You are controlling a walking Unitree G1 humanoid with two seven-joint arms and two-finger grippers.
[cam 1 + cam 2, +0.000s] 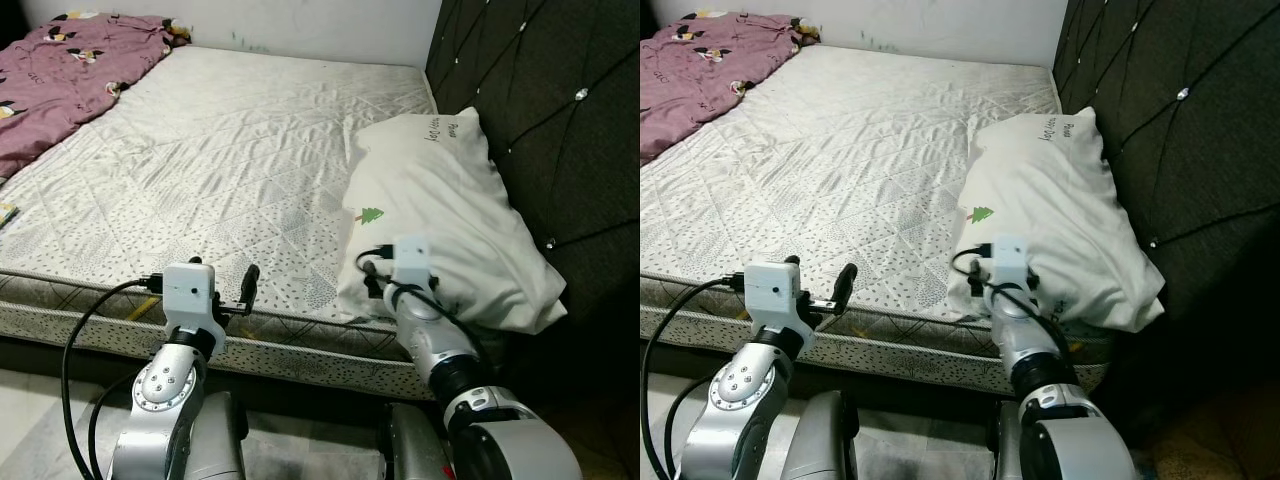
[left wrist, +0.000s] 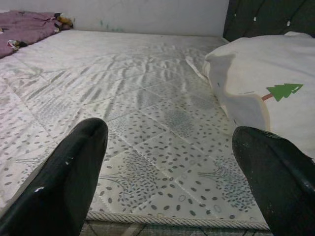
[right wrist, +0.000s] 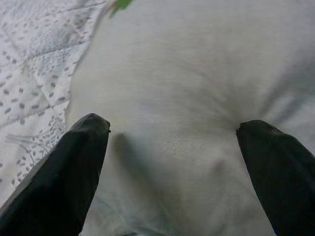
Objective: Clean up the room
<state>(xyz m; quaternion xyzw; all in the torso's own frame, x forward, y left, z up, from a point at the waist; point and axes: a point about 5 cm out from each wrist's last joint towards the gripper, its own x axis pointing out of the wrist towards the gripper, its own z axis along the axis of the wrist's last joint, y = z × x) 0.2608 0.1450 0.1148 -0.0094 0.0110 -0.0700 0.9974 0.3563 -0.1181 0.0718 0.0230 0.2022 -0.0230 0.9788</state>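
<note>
The right pincer (image 3: 172, 147) is spread wide, its fingers (image 3: 64, 172) pressed into the near end of the white pillow (image 1: 440, 215), which lies on the bed's mattress (image 1: 220, 160) against the dark headboard (image 1: 560, 120). To grip well, it should probably push deeper before closing — a shallow pinch would catch only loose cover. The left pincer (image 2: 167, 172) hovers wide and empty over the mattress edge. The pillow bears a small green tree (image 1: 371, 214) and script near its top, too small to read.
</note>
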